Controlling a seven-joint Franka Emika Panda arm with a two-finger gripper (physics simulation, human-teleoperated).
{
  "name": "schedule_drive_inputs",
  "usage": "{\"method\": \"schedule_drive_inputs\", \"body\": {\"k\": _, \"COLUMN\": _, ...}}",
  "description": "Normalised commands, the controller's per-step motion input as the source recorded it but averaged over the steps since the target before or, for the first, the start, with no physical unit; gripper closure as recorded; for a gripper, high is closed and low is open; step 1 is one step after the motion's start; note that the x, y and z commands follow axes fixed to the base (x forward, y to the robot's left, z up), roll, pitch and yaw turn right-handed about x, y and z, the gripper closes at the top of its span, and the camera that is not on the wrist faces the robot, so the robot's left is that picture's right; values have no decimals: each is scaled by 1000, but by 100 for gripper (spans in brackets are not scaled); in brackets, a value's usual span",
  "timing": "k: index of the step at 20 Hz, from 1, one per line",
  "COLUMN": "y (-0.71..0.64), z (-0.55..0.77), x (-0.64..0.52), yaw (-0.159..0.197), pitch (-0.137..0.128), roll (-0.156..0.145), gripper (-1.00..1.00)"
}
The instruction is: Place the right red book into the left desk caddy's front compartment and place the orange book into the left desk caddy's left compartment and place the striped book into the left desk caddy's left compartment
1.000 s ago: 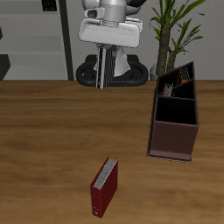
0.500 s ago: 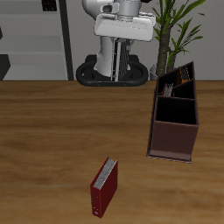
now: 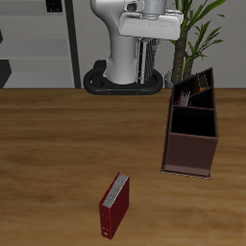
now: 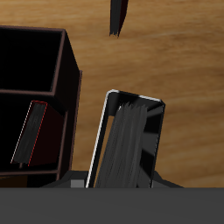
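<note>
Exterior view, low centre of frame: red book (image 3: 114,205) stands upright on the worktop (image 3: 58,144) near its front edge, white page edges showing along its top. Nothing touches it.

- Handling (judged): stiff hardback, light, smooth cover that may slide. Standing upright, the grip should go across its narrow width, mid-length, so it does not swing.

Mid-height of frame, below the plant (image 3: 192,29): caddy (image 3: 189,154), long axis running away from the front edge.

- Only the nearest compartment looks bare.
- The farthest holds an orange-and-black book.
- Wrist view shows the caddy's wall (image 4: 72,87) and, inside one black-lined compartment, a thin red-edged book (image 4: 33,133) on its edge. Which book, I cannot tell.

Top of frame, well behind the worktop's things: tool (image 3: 144,60) hangs high under the arm.

- A thin dark striped slab, the striped book (image 3: 144,75), hangs from it.
- Wrist view shows the same book (image 4: 129,144) close up, end-on, page edges dark, just beside the caddy's wall in line of sight.
- Both fingers are visible.
- Tool state (judged): narrow, clamped on the striped book's upper end.

Handling of the striped book (judged):

- Rigid, will not sag.
- Held by one end, so it may pivot in the pads if it is bumped on the rim.
- It should go down edge-first into the left compartment, clear of the walls.
</note>
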Motion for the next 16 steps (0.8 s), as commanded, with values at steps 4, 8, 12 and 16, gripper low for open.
{"method": "schedule_drive_inputs", "body": {"k": 4, "y": 160, "z": -192, "x": -282, "yaw": -40, "pitch": 25, "roll": -3, "gripper": 100}}
{"method": "schedule_drive_inputs", "body": {"k": 8, "y": 275, "z": -81, "x": -419, "yaw": -17, "pitch": -19, "roll": 0, "gripper": 100}}
{"method": "schedule_drive_inputs", "body": {"k": 12, "y": 178, "z": 22, "x": -383, "yaw": -8, "pitch": -39, "roll": -8, "gripper": 100}}
{"method": "schedule_drive_inputs", "body": {"k": 16, "y": 226, "z": -78, "x": -285, "yaw": 30, "pitch": -28, "roll": 50, "gripper": 100}}
